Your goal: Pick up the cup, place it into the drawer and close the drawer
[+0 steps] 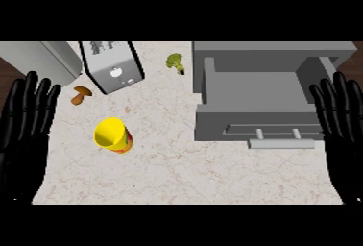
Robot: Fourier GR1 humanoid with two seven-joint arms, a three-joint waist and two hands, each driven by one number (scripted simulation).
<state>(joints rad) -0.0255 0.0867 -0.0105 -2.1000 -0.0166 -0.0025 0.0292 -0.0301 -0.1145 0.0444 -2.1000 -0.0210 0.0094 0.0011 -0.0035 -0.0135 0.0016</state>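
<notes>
Standing upright on desk [177, 178]: yellow cup [113, 135], judged light, rigid, slippery; best grasped around mid-body. Both hands' fingers [32, 96] apart, empty.

Both my forearms are cut off by the view, so I only see my left hand [25, 129] and right hand [342, 132] at the side edges. The markings on the toaster [112, 65] are too small to read. The drawer [259, 103] front wall hides part of its own floor, and the cabinet [273, 50] runs past the top.
</notes>
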